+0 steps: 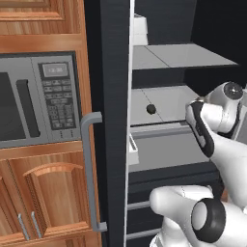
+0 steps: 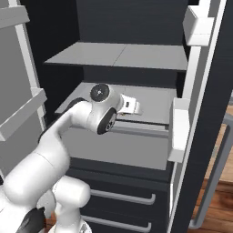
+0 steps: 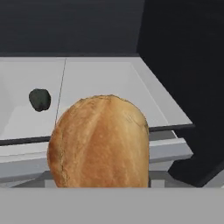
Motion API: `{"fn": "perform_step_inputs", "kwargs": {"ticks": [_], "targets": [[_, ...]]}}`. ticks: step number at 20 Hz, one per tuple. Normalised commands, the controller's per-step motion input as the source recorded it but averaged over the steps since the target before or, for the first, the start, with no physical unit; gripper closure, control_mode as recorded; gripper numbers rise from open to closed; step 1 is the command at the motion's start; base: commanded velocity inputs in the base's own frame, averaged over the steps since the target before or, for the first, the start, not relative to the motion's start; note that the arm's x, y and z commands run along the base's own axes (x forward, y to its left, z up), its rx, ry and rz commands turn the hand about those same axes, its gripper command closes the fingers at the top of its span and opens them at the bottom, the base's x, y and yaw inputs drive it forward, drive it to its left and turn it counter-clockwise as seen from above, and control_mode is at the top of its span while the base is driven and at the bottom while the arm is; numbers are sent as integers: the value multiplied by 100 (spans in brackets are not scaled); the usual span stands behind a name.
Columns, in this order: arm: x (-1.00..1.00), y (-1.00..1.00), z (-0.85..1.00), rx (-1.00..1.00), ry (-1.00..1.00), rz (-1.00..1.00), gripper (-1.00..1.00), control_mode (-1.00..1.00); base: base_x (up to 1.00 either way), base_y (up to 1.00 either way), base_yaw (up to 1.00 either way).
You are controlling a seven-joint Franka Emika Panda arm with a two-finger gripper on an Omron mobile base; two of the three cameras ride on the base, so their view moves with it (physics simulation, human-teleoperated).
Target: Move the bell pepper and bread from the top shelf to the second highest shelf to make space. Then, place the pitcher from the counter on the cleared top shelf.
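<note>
Microwave [image 1: 36, 99] in wood cabinets [image 1: 46, 193], grey fridge-door handle [image 1: 89, 169] alongside.

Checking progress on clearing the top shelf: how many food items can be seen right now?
2. The bell pepper sits on the second highest shelf, left part. The bread fills the hand view's foreground at the pincer, in front of that shelf. Others may be hidden.

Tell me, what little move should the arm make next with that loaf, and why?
Probably ease forward over the second shelf and set the bread down beside the bell pepper. The loaf sits close before the hand at the shelf's front edge; the top shelf looks cleared.
</note>
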Motion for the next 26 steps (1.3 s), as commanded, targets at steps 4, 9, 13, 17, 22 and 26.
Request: {"fn": "perform_step_inputs", "kwargs": {"ticks": [4,9,13,17,22,26], "targets": [[38,0,-43,2,0,15,100,-100,0,0,0],[81,0,-13,8,2,11,100,-100,0,0,0],[91,-2,0,4,11,3,100,-100,0,0,0],[81,-18,-3,4,5,0,100,-100,0,0,0],[64,-29,-39,0,0,0,100,-100,0,0,0],[68,-9,-70,0,1,0,-100,-100,0,0,0]]}}
